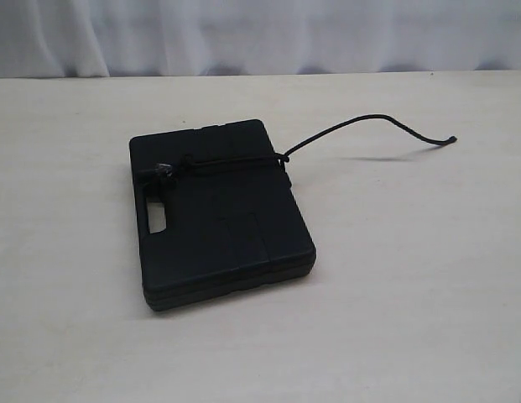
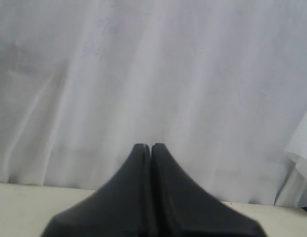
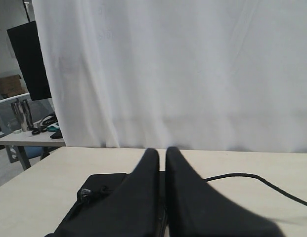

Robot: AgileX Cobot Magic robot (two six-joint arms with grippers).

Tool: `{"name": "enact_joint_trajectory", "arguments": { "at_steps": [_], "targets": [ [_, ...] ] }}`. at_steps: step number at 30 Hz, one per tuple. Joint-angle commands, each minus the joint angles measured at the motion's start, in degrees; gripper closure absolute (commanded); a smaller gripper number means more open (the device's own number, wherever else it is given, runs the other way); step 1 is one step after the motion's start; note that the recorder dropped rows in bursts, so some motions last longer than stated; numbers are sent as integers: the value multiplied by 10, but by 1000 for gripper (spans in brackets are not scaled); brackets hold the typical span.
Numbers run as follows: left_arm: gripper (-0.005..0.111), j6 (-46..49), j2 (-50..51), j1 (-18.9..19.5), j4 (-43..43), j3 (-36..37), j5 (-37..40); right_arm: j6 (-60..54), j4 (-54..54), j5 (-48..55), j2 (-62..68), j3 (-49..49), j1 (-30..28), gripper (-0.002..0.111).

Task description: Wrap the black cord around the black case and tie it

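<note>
The black case (image 1: 218,214) lies flat in the middle of the table, its handle slot toward the left. The black cord (image 1: 235,159) runs across the case's far part, with a knot (image 1: 164,170) near the left edge. Its loose end (image 1: 369,119) arcs off to the right, lifted above the table, and ends in a tuft. Neither gripper shows in the exterior view. My left gripper (image 2: 147,146) is shut and empty, facing the white curtain. My right gripper (image 3: 162,150) is shut with a thin slit between the tips, holding nothing, above and on the near side of the case (image 3: 101,185), with the cord (image 3: 252,176) beside it.
A white curtain (image 1: 260,34) hangs behind the beige table (image 1: 411,294). In the right wrist view, another table with clutter (image 3: 29,131) and a dark screen (image 3: 29,59) stand beyond the curtain's edge.
</note>
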Motion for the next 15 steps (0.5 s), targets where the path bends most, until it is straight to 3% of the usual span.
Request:
{"name": "enact_joint_trajectory", "arguments": {
  "at_steps": [1, 6, 11, 15],
  "targets": [
    [107, -30, -30, 34, 10, 38, 2, 1, -2, 3, -3, 3, 1, 104],
    [107, -30, -84, 60, 10, 85, 0, 1, -2, 3, -3, 3, 1, 104],
    [107, -30, -84, 60, 60, 125, -3, 1, -2, 3, -4, 3, 1, 104],
    [107, -30, -84, 60, 76, 169, -49, 1, -2, 3, -4, 3, 1, 104]
  ]
}}
